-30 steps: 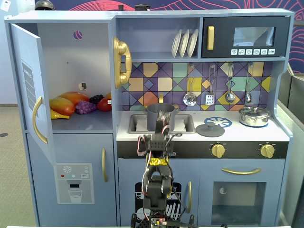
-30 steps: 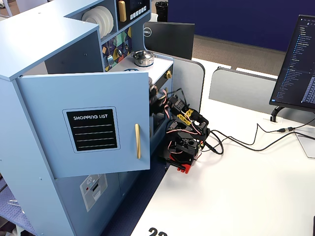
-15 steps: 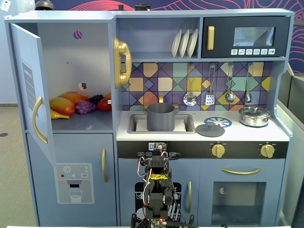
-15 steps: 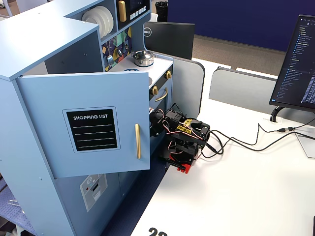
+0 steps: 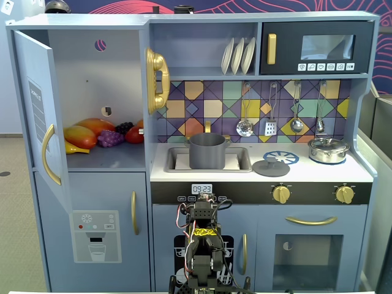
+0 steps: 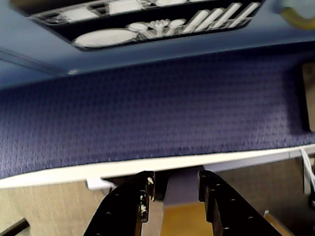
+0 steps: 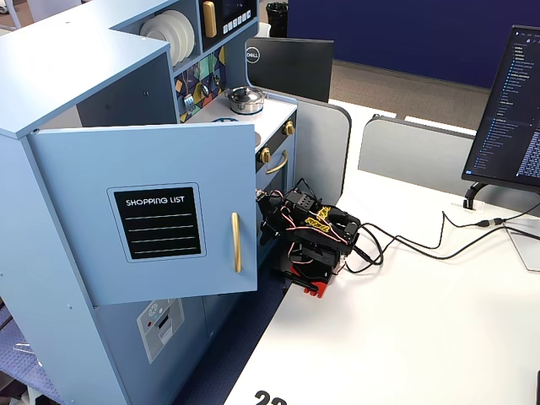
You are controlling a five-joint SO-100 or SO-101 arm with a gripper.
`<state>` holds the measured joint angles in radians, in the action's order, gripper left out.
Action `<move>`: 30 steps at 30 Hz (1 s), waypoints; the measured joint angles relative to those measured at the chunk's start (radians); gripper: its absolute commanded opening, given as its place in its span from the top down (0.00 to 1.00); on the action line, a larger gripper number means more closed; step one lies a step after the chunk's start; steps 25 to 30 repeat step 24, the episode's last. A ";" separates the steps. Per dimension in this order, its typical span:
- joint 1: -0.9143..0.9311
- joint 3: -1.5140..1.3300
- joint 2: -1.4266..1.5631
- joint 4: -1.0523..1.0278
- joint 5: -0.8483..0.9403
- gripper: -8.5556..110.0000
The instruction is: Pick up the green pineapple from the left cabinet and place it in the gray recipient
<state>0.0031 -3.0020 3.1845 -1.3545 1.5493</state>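
Note:
The left cabinet [image 5: 92, 73] stands open, its door [image 5: 37, 104] swung out to the left. On its shelf lie an orange-red mango [image 5: 86, 131], purple grapes [image 5: 110, 138] and a red fruit [image 5: 135, 135]. No green pineapple shows in any view. The gray recipient [image 5: 207, 150] stands in the sink [image 5: 242, 160]. My arm [image 5: 202, 245] is folded low in front of the kitchen, far below the shelf; it also shows in a fixed view [image 7: 312, 236]. In the wrist view my gripper [image 6: 177, 183] is open and empty, facing the blue carpet [image 6: 157, 108].
A flat gray lid [image 5: 271, 166] and a shiny lidded pot [image 5: 328, 149] sit on the counter, right of the sink. From the side, the open door [image 7: 152, 219] hides the cabinet's inside. A monitor [image 7: 510, 101] and cables [image 7: 422, 240] are on the white table [image 7: 405, 337].

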 measured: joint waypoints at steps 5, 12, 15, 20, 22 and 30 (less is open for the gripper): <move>0.000 0.000 0.000 0.000 0.000 0.91; 0.000 0.000 0.000 0.000 0.000 0.90; 0.000 0.000 0.000 0.000 0.000 0.89; 0.008 0.000 0.000 0.000 0.000 0.88; 0.009 0.000 0.000 0.000 0.000 0.88; 0.009 0.000 0.000 0.000 0.000 0.88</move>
